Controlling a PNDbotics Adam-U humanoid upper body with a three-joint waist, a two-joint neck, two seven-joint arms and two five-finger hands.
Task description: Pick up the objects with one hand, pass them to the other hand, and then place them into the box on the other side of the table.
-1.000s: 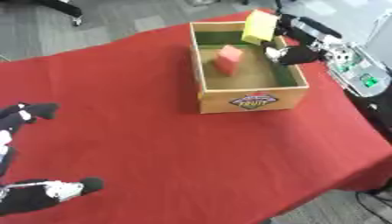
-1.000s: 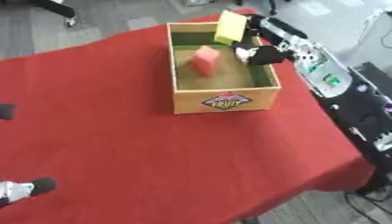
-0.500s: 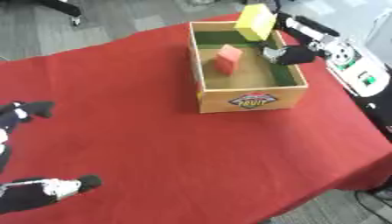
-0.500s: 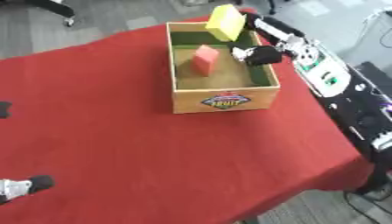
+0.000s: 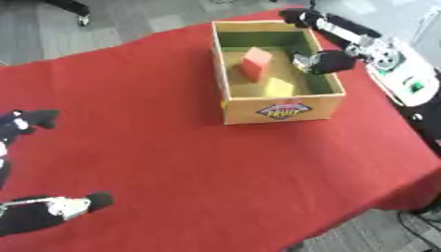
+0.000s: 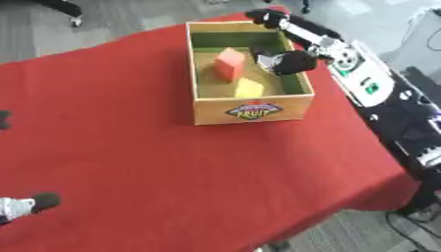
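A table covered by a red cloth (image 5: 198,167) is seen from above, set slightly askew, with grey floor showing beyond its far and near edges. Toward the far right of the cloth a cardboard box (image 5: 226,88) is placed, open at the top, with a green lining on its inner walls and a "FRUIT" label (image 5: 282,110) printed on the wall nearest the camera. Two objects are found lying on the box floor: a red block (image 5: 255,64), standing near the middle toward the far side, and a yellow block (image 5: 280,88), lying flat just beside it on the near side. The two blocks are close together, and whether they touch cannot be told. The right hand (image 5: 323,61) is reached in from the upper right over the right wall of the box, its black fingers spread above the box's right side; nothing is held in it, and the yellow block lies apart from it below. The white and black forearm behind it is stretched along the table's right edge. The left hand (image 5: 30,119) is seen at the left edge of the left eye view, resting over the cloth with its dark fingers relaxed and nothing grasped. Near the lower left corner a further finger (image 5: 60,209) of that hand is shown, black with a white band.
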